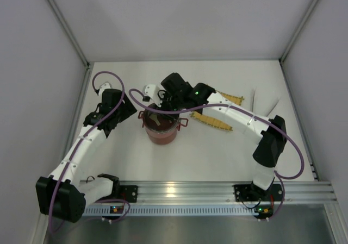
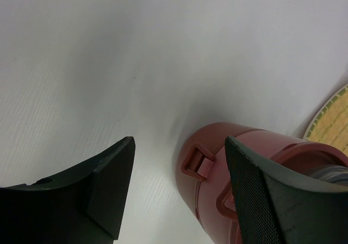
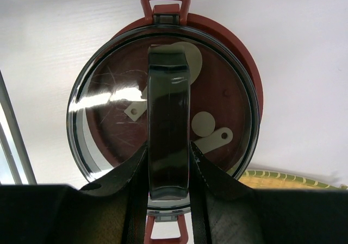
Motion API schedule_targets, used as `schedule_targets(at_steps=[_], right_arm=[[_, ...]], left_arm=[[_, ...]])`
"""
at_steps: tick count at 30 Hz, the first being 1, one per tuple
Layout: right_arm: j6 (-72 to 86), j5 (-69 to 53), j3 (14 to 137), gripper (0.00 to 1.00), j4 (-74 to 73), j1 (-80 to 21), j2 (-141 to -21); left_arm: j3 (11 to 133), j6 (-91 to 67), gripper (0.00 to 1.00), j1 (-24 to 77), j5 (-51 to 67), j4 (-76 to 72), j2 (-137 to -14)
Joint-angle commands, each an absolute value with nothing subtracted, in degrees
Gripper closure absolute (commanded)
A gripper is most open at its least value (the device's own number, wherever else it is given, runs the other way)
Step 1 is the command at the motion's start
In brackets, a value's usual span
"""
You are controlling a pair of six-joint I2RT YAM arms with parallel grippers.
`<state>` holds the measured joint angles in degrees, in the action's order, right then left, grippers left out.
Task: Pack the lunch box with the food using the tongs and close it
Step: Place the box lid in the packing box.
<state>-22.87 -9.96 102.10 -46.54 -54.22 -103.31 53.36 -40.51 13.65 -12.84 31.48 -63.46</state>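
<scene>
While your right fingers (image 3: 124, 183) squeeze the handle (image 3: 168, 130) of the see-through lid (image 3: 106, 111) on the red lunch box (image 1: 161, 135), your left fingers (image 2: 103, 184) are open, holding nothing, just beside it.

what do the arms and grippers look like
The left arm and right arm have white links, black joint housings and a purple cable looping alongside each. The left gripper and right gripper are black, with broad tapering fingers.
</scene>
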Motion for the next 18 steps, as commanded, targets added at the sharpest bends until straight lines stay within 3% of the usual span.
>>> schedule_targets(at_steps=[1,18], right_arm=[[-23.99,-11.25,104.85,1.0,-47.29,-54.58,-101.42],[-23.47,-12.3,107.93,0.99,-47.28,-54.76,-105.29]], left_arm=[[55.72,-39.81,0.28,13.8,-12.48,31.2,-62.93],[55.46,-39.73,0.28,13.8,-12.57,31.11,-62.93]])
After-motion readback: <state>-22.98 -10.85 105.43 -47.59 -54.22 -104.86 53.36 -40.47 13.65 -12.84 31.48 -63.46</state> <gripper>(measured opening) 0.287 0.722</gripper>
